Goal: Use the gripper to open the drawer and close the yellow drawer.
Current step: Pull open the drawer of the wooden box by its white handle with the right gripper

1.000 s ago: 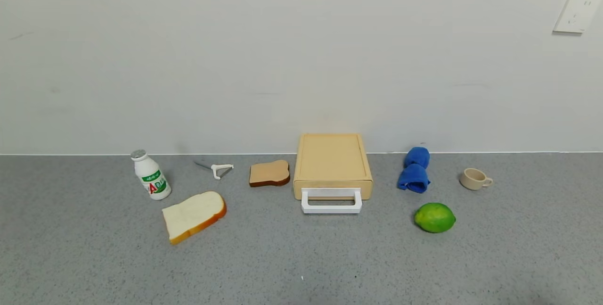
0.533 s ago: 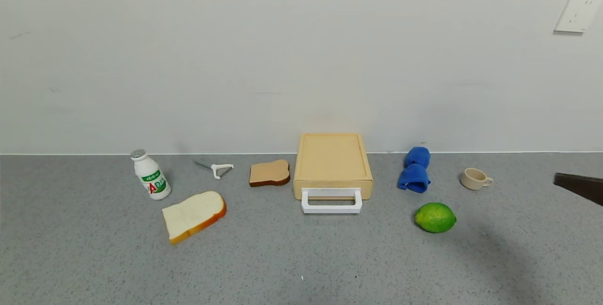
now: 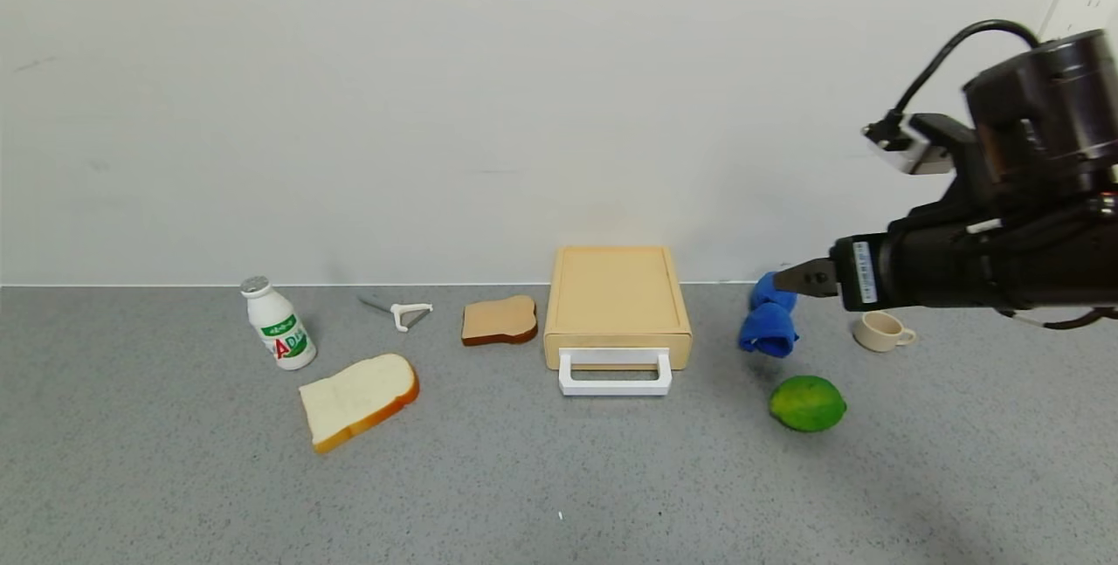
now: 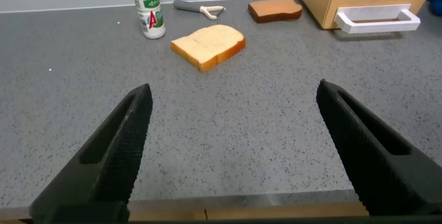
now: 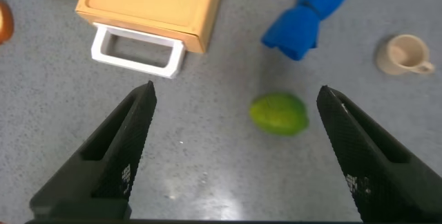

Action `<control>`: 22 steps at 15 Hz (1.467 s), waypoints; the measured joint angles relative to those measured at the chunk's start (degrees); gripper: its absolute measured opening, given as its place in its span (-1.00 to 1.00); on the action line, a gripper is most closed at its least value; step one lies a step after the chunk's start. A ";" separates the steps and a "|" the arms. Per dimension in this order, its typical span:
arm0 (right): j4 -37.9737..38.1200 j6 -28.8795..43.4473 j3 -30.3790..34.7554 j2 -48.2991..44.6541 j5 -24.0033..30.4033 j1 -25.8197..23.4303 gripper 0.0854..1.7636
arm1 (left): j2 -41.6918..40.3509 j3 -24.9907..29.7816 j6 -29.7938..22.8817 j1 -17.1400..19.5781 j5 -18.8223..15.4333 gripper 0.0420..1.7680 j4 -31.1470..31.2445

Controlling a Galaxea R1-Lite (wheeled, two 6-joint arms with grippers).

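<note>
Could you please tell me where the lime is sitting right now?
In the head view the lime lies right of the drawer, nearer the robot than the blue cloth and the cup.

We face a plain white wall (image 3: 489,93), evenly lit, with faint scuffs. A white socket (image 3: 1079,6) sits high on it at the right, partly hidden. Below, a grey speckled counter (image 3: 559,478) runs the full width and meets the wall in a straight pale seam. Soft shadows lie on the counter at the right.
</note>
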 joint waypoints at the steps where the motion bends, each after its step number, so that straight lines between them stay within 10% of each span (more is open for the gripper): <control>1: 1.02 1.57 -3.19 3.10 -0.84 1.79 0.94 | 0.00 0.00 0.00 0.00 0.00 0.94 -0.02; 22: 4.49 18.75 -34.56 43.09 -7.38 14.12 0.94 | 0.00 0.00 0.02 0.00 -0.02 0.94 0.00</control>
